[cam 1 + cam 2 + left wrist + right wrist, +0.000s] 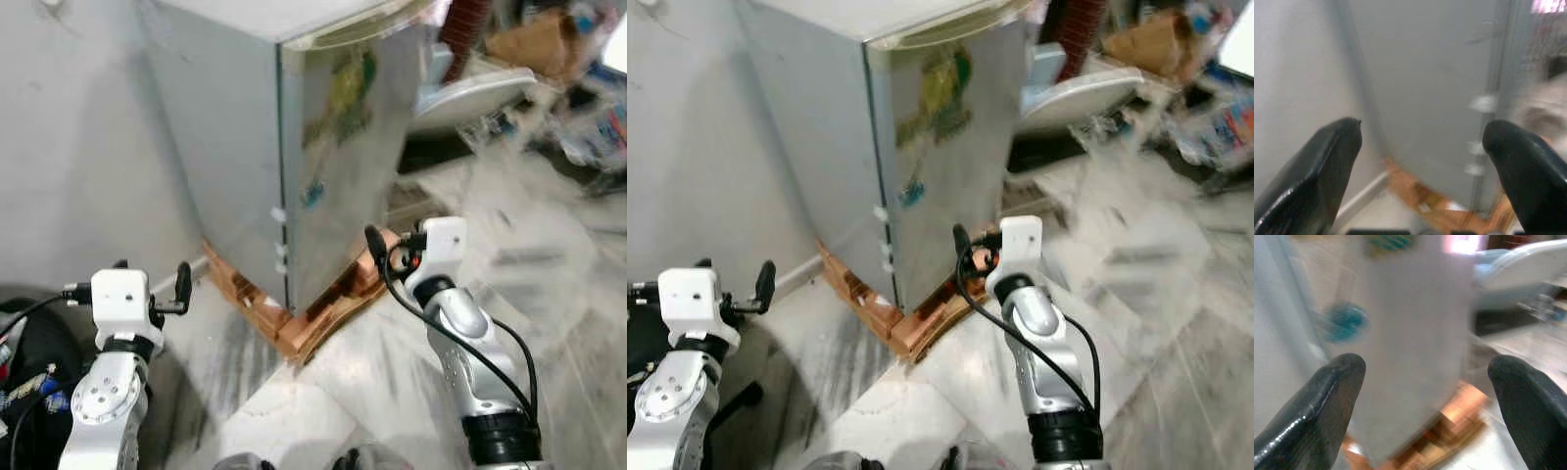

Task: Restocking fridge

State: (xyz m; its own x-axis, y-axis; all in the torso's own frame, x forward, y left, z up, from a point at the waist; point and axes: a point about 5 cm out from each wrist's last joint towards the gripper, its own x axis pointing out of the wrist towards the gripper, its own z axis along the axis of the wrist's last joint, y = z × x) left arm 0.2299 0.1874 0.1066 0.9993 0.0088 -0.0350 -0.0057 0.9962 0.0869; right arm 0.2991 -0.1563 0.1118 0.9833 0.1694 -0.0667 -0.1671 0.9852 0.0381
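A grey fridge (pixel 294 137) stands in front of me with its door closed. Green and blue stickers (pixel 348 88) are on the door. It rests on an orange wooden stand (pixel 313 318). My left gripper (pixel 152 276) is held up near the fridge's grey side wall, open and holding nothing; in the left wrist view its fingertips (pixel 1327 156) frame that side and the stand. My right gripper (pixel 392 245) hovers low by the door's front corner, open and holding nothing. The blue sticker (pixel 1342 323) sits just beyond its fingers (pixel 1327 401).
A grey wall (pixel 69 147) runs close along the fridge's left. The floor (pixel 549 264) is pale marble. Clutter at the back right includes a white curved object (pixel 470 93), cardboard (pixel 539 39) and bags. A black object with cables (pixel 24 372) sits at my lower left.
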